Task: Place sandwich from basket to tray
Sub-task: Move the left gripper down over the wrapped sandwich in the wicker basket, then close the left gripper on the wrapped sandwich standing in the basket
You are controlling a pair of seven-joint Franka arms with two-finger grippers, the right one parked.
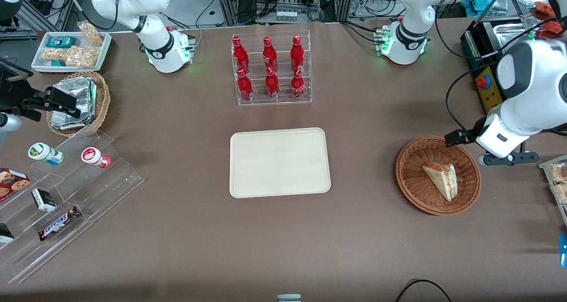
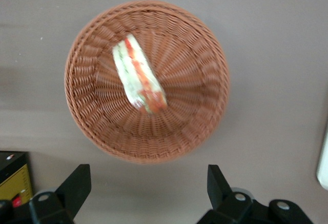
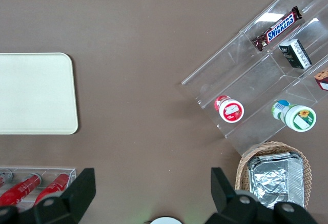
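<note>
I had the claw (image 2: 148,190) hanging above the table just beside the basket (image 2: 202,106), its two fingers (image 2: 77,185) spread wide and holding nothing; the sandwich (image 2: 139,75) lay inside the basket, on the weave near its middle, filling edge showing red and green; the basket sat toward the working arm's end of the table, well apart from the tray (image 1: 279,162); a rack of red bottles (image 1: 271,68) stood farther from the front camera than the tray.

Reddish-brown woven basket (image 1: 438,175), cream tray (image 1: 279,162), black end effector (image 2: 148,188).
</note>
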